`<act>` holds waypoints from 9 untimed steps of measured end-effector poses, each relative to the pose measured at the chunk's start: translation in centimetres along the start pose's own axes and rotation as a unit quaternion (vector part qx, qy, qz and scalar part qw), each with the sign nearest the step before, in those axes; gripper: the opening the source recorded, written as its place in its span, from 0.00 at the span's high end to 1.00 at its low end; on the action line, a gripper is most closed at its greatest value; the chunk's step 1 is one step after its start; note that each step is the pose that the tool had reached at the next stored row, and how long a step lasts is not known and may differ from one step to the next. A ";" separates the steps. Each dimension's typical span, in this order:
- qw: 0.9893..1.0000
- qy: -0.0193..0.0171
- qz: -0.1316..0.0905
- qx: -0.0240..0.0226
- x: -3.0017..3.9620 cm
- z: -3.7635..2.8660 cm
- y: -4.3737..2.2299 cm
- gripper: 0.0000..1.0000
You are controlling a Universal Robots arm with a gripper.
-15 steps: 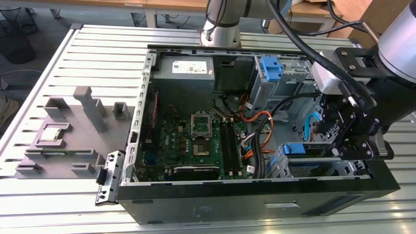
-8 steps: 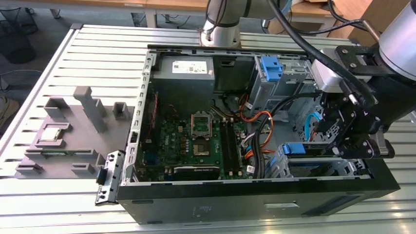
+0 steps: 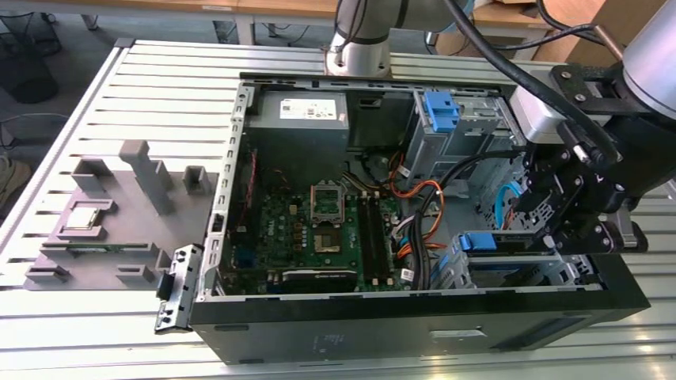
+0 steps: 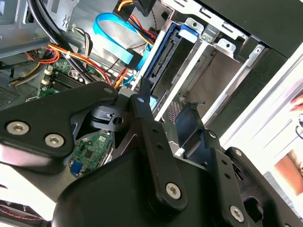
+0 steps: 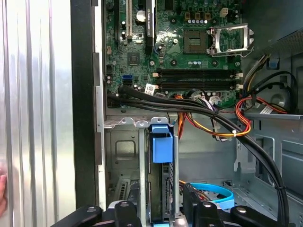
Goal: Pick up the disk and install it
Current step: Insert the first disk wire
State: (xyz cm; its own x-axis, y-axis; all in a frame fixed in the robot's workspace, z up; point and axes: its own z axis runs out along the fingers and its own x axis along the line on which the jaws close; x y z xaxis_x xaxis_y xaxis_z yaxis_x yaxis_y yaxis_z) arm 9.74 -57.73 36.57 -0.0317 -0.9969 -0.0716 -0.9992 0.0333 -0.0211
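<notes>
Broadly, a silver slotted aluminium table (image 3: 158, 71) carries everything. On it lies a black steel computer tower case (image 3: 423, 324), its side open. A grey robot arm (image 3: 365, 39) rises from the table at twelve o'clock of the case in the exterior view.

At nine o'clock of the case sits a grey moulded parts fixture (image 3: 106, 222), apart from the case wall. Inside the case, a green motherboard (image 3: 317, 229) fills the middle. A grey power-supply box with a white label (image 3: 301, 111) sits at eleven o'clock.

The black two-finger gripper (image 3: 549, 233) hangs at four o'clock of the case, over a bare metal drive cage (image 3: 528, 273).

The disk (image 3: 488, 241), a silver hard drive framed by a bright blue plastic carrier, stands on edge between the rails of that cage. Its blue carrier end shows in both wrist views (image 5: 161, 146) (image 4: 165, 56).

The gripper (image 5: 163, 201) is released. Its fingers (image 5: 189, 198) stand spread on either side of the disk, with a cage rail between each finger and the drive.

A lone blue plastic bracket (image 3: 438, 111) sits in the upper bay at one o'clock. A light blue flat cable (image 5: 213, 191) curls just beside the cage.
</notes>
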 end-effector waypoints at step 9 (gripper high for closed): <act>1.000 0.000 0.000 0.000 -0.04 -0.53 -0.01 0.51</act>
State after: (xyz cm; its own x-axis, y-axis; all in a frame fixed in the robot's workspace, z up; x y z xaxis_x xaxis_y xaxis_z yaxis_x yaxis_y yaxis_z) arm 9.73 -57.73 37.10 -0.0317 -0.9969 -0.0716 -0.9992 0.0332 -0.0208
